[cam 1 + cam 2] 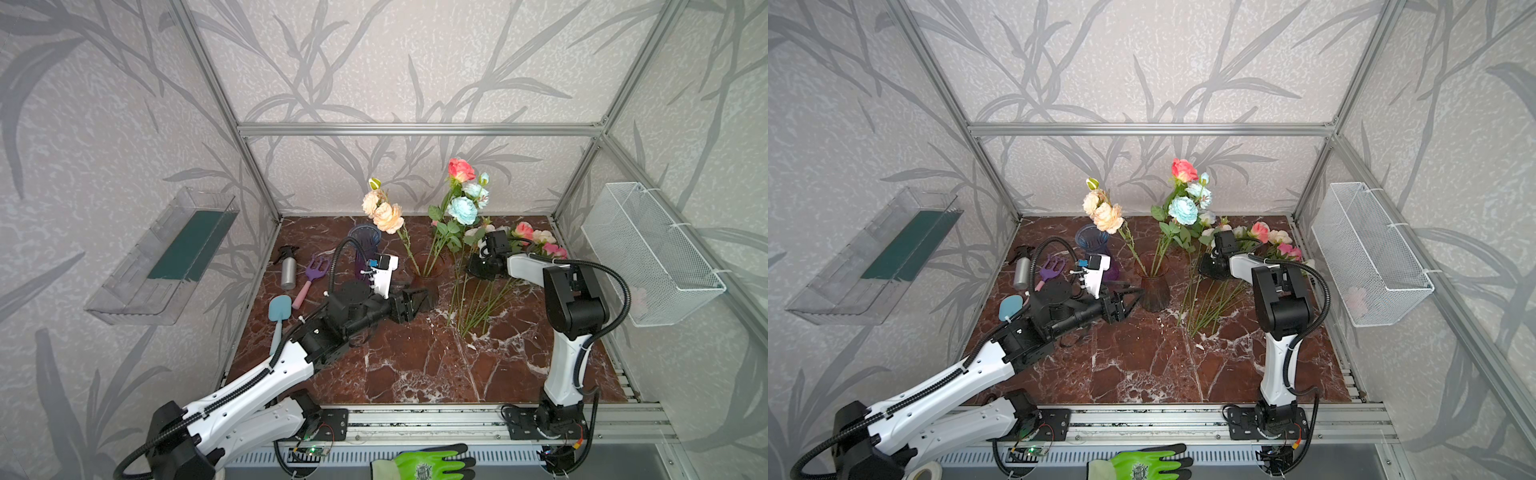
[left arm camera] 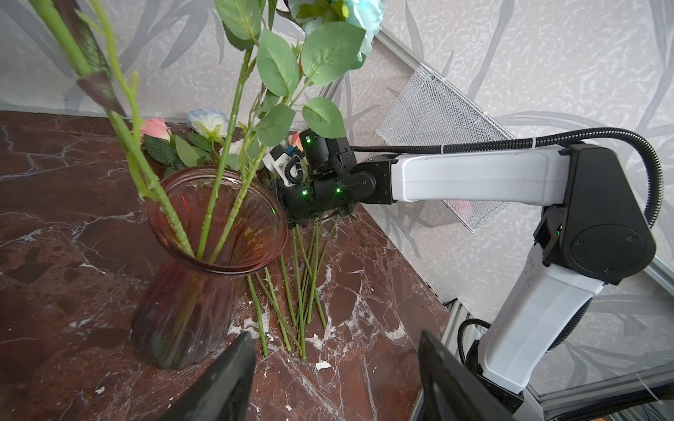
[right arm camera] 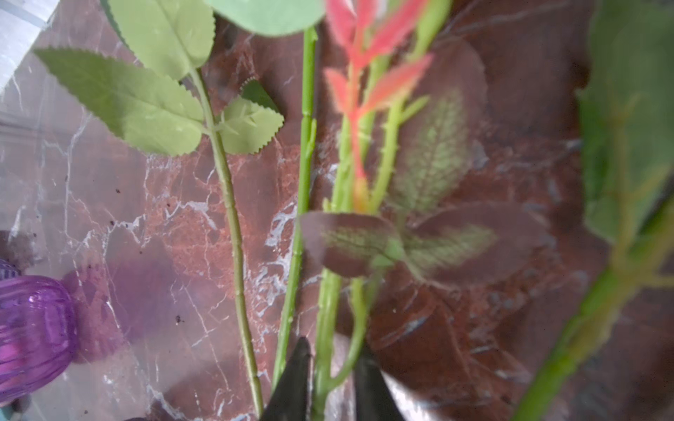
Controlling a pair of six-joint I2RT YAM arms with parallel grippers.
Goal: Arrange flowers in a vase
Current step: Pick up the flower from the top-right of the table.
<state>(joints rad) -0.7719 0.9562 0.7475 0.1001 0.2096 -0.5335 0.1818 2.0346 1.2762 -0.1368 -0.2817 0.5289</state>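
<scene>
The left gripper (image 2: pixel 333 340), released and empty, stands at 8 o'clock of the ribbed red-brown glass vase (image 2: pixel 189 299); at 3 o'clock, the right gripper (image 3: pixel 330 350) clamps bare mid-stem, the soundest hold, on loose green-stemmed artificial flowers (image 2: pixel 299 291), probably light and springy.

The flat marble-look tabletop (image 1: pixel 415 365) is dark red-brown, veined white. Toward twelve o'clock, a ribbed glass vase (image 1: pixel 1153 291) is smoky brown-red; its green stems carry peach-cream blooms (image 1: pixel 384 214), a coral-pink rose (image 1: pixel 460 169) and pale blue heads (image 1: pixel 462 209). At two o'clock, the loose flowers (image 1: pixel 540 243) show pink and cream heads on green stems; one leaf spray (image 3: pixel 430 240) is maroon with green veining. At ten o'clock: a translucent violet ribbed vase (image 1: pixel 365 239), a silver spray bottle (image 1: pixel 288 272) with black head, a purple plastic fork (image 1: pixel 318 266) on a pink handle, a dusty-blue trowel (image 1: pixel 279 309). The panel walls (image 1: pixel 415 62) are pale grey, patterned with darker grey leaves. At six o'clock, a knitted glove (image 1: pixel 428 463) is neon green.
</scene>
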